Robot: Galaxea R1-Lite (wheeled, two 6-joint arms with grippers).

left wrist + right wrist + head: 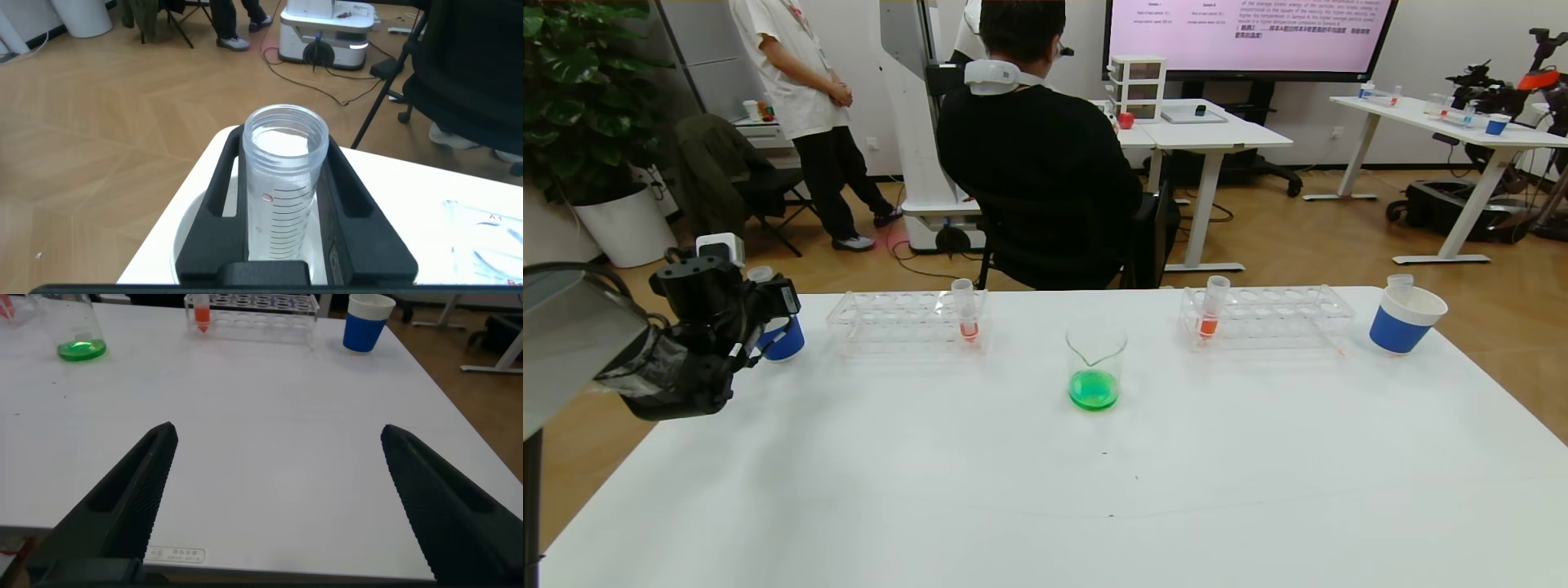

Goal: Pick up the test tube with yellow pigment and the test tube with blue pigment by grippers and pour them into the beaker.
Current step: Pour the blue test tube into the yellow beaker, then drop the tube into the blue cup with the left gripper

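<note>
Since the beaker at the middle of the counter holds green liquid, the pouring looks done, and the step in hand seems to be getting rid of the spent tube.

The left gripper is at the counter's far-left corner, clenched on a clear test tube. The tube stands roughly upright between its fingers, mouth up. No colour shows inside, so I cannot tell whether it was the yellow or the blue one.

In the head view a blue-and-white paper cup sits at that same corner, partly hidden behind the gripper. The tube appears to be over or just inside it, though the left wrist view does not settle which.

To do this well:
- Keep the tube vertical and centred over the cup's mouth.
- Bring it low before letting go, so that it slides in rather than drops.
- Lift straight up afterwards, so that the light cup is not knocked off the edge.

The right gripper hovers released over the near-right part of the counter, holding nothing. A matching cup at the far-right corner has another tube standing in it.
</note>
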